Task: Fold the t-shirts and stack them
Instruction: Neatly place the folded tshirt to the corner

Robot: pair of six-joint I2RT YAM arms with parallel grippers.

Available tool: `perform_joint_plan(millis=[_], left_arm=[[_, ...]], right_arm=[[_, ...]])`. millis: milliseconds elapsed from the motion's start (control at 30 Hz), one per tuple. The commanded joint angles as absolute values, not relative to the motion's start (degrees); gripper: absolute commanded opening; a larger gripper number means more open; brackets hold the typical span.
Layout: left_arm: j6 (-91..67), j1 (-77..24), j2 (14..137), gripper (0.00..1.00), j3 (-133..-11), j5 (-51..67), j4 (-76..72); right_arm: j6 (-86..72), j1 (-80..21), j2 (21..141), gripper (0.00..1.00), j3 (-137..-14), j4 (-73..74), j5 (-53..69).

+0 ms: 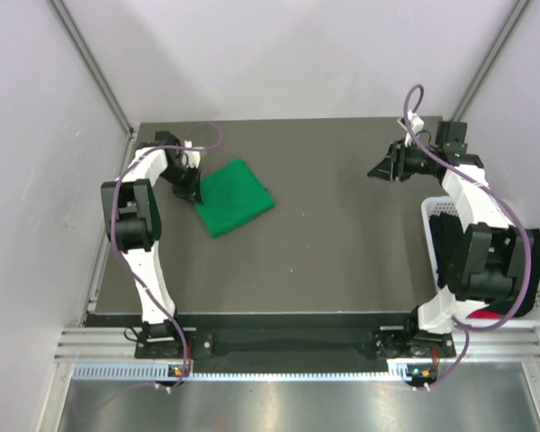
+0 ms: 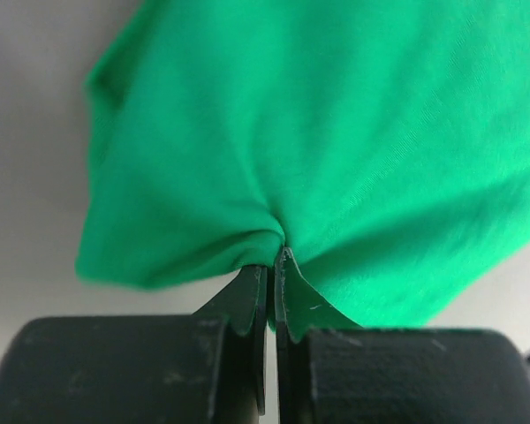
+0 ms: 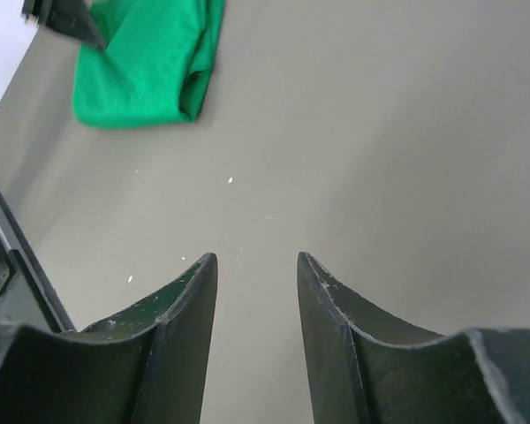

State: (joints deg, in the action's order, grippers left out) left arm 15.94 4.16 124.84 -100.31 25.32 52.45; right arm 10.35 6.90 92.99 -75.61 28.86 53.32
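At lower right, a white perforated plastic basket (image 1: 429, 209) holds bunched black cloth (image 1: 439, 243). Farther up, at the upper left of the dark grey table (image 1: 342, 252), the left gripper (image 2: 274, 265) is clamped on the edge of the folded bright green cloth t-shirt (image 2: 336, 132). At upper right, the right gripper (image 3: 256, 258) hangs with its fingers apart.

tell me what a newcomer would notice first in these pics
The bright green t-shirt, folded into a compact square, lies toward the far left of the dark table. The left gripper is shut on its edge, pinching a pucker of cloth. The right gripper hangs open over bare table at the far right, near a white basket.
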Motion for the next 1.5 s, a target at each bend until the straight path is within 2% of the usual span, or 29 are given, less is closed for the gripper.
perform_joint_plan(millis=[0, 400, 800, 1133, 1300, 1467], left_arm=[[26.1, 5.9, 115.9, 0.00, -93.0, 21.7, 58.7], [41.2, 16.4, 103.6, 0.00, -76.5, 14.5, 65.4], [55.6, 31.8, 106.4, 0.00, -75.8, 1.4, 59.4], [61.7, 32.1, 106.0, 0.00, -72.9, -6.4, 46.0], [64.7, 31.9, 106.5, 0.00, -71.2, -9.3, 43.6], [68.2, 31.9, 101.9, 0.00, -66.9, -8.8, 41.9]], right_arm=[[12.9, 7.3, 86.8, 0.42, -74.8, 29.3, 54.1], [12.2, 7.2, 80.4, 0.42, -70.5, 30.6, 54.5], [13.1, 7.0, 77.5, 0.42, -68.2, 31.7, 54.8], [13.9, 6.9, 77.6, 0.42, -66.8, 31.9, 54.5], [13.8, 6.9, 78.1, 0.42, -66.6, 31.8, 54.5], [14.0, 6.7, 78.3, 0.42, -66.2, 31.6, 54.5]])
